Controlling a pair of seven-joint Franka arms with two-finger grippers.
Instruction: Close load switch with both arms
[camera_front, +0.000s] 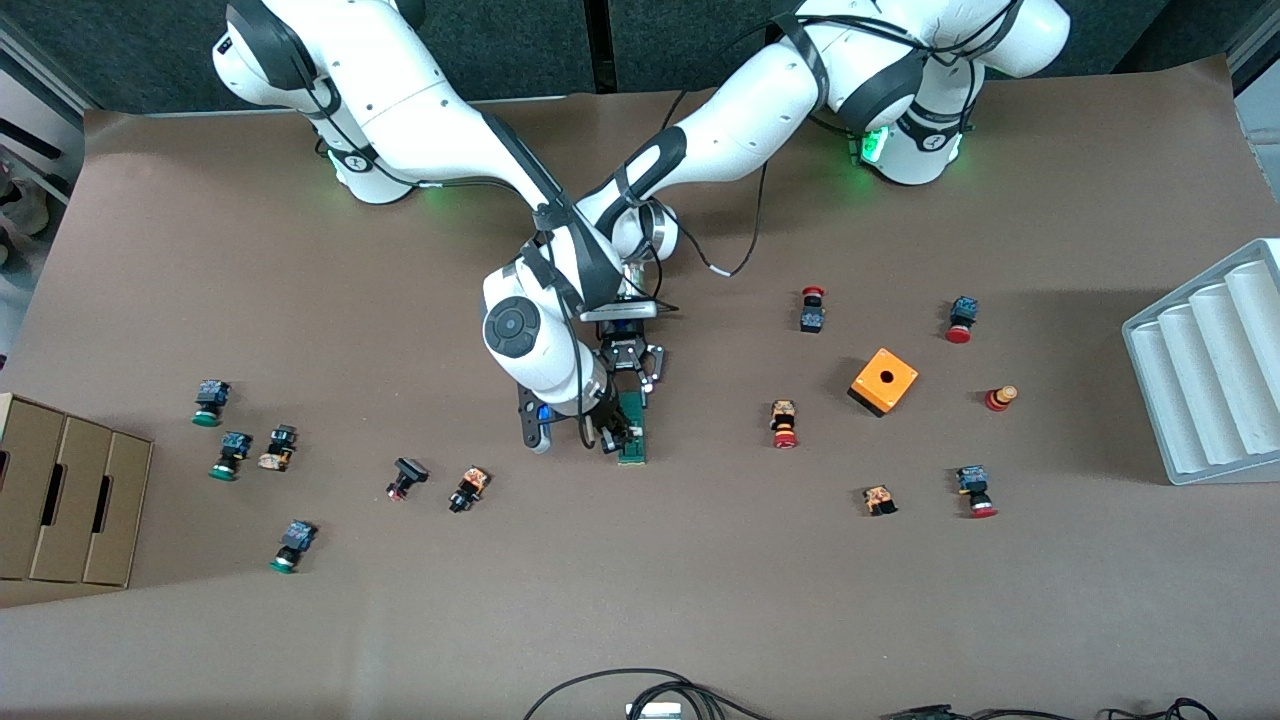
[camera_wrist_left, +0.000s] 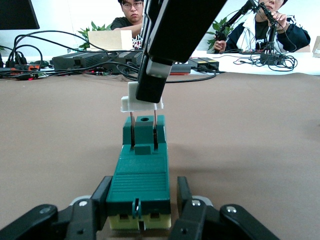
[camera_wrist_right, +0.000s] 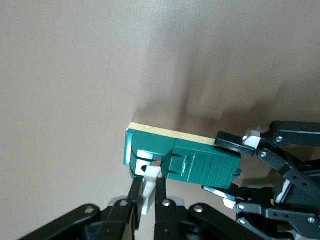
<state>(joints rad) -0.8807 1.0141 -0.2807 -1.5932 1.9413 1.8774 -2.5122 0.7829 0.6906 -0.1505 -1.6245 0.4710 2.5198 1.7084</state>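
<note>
Left end effector (camera_front: 628, 368) is set low at the bench (camera_front: 700, 600) centre, fingers (camera_wrist_left: 95, 210) pressed against both sides of the load switch (camera_front: 632, 430), which is thereby pinched at the end toward the robot bases. Right end effector (camera_front: 612, 432), coming from the arm based at approx. 11 o'clock in the front view, is closed on the white sliding piece (camera_wrist_left: 141, 97), held above the switch body w/ its two metal pins entering the green block. Switch lies flat on the bench, long axis running 12–6 o'clock in the front view. Orange cube (camera_front: 884, 380) sits well apart at approx. 3 o'clock from the switch; push buttons (camera_front: 468, 489) are scattered on both sides.
</note>
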